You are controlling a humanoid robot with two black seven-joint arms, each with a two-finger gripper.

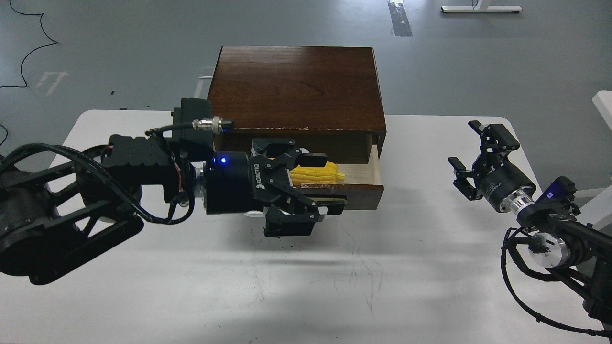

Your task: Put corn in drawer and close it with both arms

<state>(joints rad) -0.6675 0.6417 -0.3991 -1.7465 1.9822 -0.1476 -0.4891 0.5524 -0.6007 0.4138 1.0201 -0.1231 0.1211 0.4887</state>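
Note:
The yellow corn [319,173] lies inside the open drawer [363,193]; only its right part shows. My left arm reaches in from the left, across the drawer's front. My left gripper [325,182] is open, with one finger [313,157] above the corn and another [330,206] low at the drawer front. It hides the white handle and the drawer's left half. I cannot tell whether it touches the drawer. My right gripper [466,154] is open and empty, well to the right of the drawer, above the table.
The drawer belongs to a dark brown wooden cabinet [296,86] at the back middle of the white table [334,286]. The table's right edge lies close to my right arm. A white object [603,102] sits at the far right edge.

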